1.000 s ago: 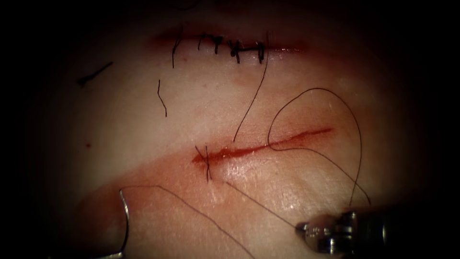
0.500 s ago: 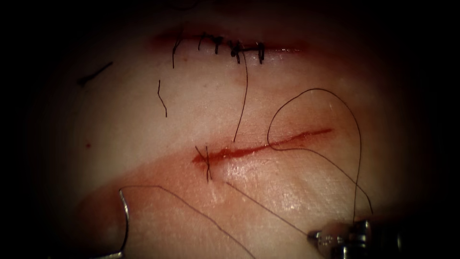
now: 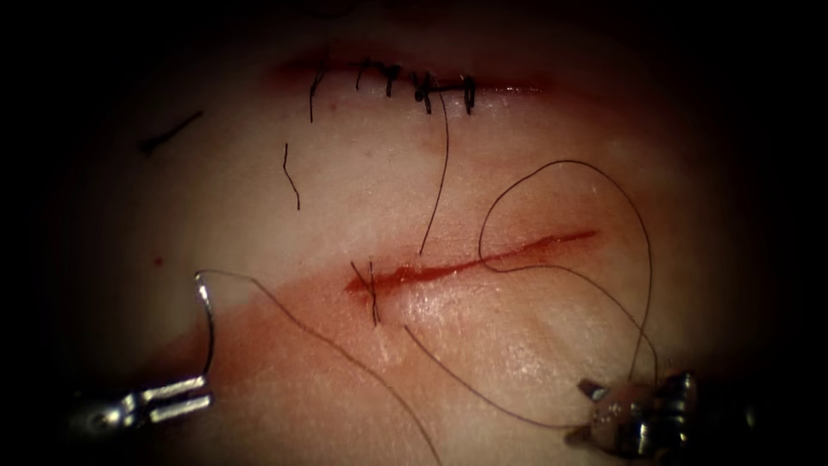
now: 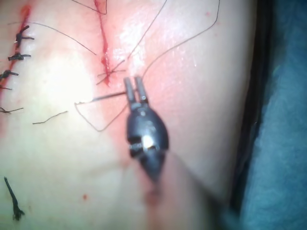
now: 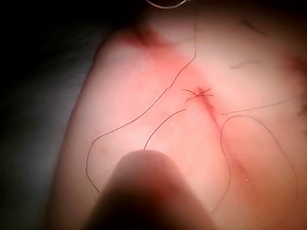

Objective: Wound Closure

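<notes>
In the endoscope view, your left tool (image 3: pixel 177 399) comes in at the lower left with its jaws closed on the needle (image 3: pixel 207 324), gripping it at one end of the curve; the rest of the needle arcs upward, free of the tissue (image 3: pixel 259 198), well to the left of the cut (image 3: pixel 466 263). The thread (image 3: pixel 345 358) leaves the needle's top end and runs down to the right across the tissue. Your right tool (image 3: pixel 634 412) sits at the lower right with its jaws parted a little; thread meets it there, but you cannot tell whether it is actually gripped. From that tool a loop of thread rises and crosses the right half of the cut. One stitch (image 3: pixel 373 293) crosses the cut near its left end, with red fluid (image 3: pixel 285 319) staining the tissue around and below it. Farther up lies a sutured line (image 3: pixel 414 86), and loose thread ends (image 3: pixel 168 134) rest at the upper left. In the left wrist view, the left tool (image 4: pixel 135 93) holds the needle (image 4: pixel 103 98) crosswise between nearly closed jaws, just beside the stitch (image 4: pixel 111 74), and a blue cloth (image 4: pixel 283 120) lies past the tissue's edge. In the right wrist view, the stitch (image 5: pixel 197 93) and thread curls (image 5: pixel 259 143) lie on the tissue, with the needle's curve (image 5: pixel 165 5) at the edge.
</notes>
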{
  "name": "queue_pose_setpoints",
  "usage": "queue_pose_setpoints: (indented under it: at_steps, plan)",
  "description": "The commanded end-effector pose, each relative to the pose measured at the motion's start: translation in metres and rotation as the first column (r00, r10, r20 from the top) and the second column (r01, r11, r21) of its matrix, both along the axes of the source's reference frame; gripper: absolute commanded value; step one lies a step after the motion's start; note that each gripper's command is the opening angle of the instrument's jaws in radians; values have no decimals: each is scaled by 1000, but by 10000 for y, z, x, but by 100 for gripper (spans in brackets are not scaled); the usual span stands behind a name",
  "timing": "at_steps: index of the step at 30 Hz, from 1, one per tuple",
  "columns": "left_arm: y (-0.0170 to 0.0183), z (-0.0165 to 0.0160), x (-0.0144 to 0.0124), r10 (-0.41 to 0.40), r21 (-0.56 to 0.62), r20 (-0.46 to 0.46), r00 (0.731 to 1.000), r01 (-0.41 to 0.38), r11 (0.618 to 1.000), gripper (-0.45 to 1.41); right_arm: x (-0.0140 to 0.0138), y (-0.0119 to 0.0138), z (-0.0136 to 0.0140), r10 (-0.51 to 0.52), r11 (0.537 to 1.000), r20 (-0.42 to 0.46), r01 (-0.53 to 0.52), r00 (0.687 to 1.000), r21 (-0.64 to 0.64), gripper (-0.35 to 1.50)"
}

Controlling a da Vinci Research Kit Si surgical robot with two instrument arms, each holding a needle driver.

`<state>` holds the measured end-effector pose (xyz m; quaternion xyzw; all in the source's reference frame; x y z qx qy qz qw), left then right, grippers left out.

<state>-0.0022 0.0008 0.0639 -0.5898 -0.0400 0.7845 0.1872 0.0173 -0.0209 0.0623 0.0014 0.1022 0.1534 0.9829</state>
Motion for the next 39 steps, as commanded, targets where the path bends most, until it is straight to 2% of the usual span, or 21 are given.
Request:
queue_pose_setpoints:
  at_steps: [1,4,5,6,9,11,13,17,24,27,28,30,34,35,39]
  plan:
    - [1,15,-7,-1,3,0,1000,1,1000,-45,5,-1,-4,21,1000,-8,-21,1000,-17,148]
    - [15,40,-9,-6,-3,-5,1000,6,1000,-45,5,5,-15,26,999,9,-26,1000,-27,146]
    - [16,48,-9,-14,15,-1,1000,14,1000,-37,4,7,-19,39,999,14,-39,999,-31,146]
    - [16,51,-9,-26,46,4,1000,26,999,0,3,7,-20,43,999,14,-42,999,-33,146]
    - [15,54,-10,-56,119,19,998,54,991,73,1,5,-22,44,998,17,-44,999,-33,146]
    - [13,53,-10,-70,141,12,997,68,988,96,0,5,-21,46,998,18,-45,999,-34,146]
    - [10,49,-11,-71,166,-2,998,70,984,106,0,5,-20,46,998,19,-46,999,-34,146]
    - [1,38,-10,-39,203,-50,998,49,978,120,1,3,-12,50,998,19,-49,999,-41,146]
    - [8,15,-19,-27,241,-76,997,45,969,118,-3,2,-14,53,997,17,-52,998,-50,146]
    - [15,11,-38,-44,245,-60,997,58,968,109,-9,4,-20,63,996,5,-62,998,-66,146]
    - [19,13,-55,-44,248,-34,998,51,967,98,-14,5,-24,71,994,-4,-71,997,-78,146]
    - [29,24,-87,-70,276,1,998,67,959,93,-28,8,-38,103,989,-37,-107,994,-106,146]
    - [45,36,-115,-88,297,23,996,77,952,89,-44,13,-56,130,984,-73,-138,989,-113,146]
    - [56,43,-132,-108,316,46,993,88,945,88,-52,16,-67,137,983,-96,-148,986,-111,146]
    - [74,55,-166,-138,343,78,987,103,934,86,-71,24,-97,165,976,-172,-186,971,-115,145]
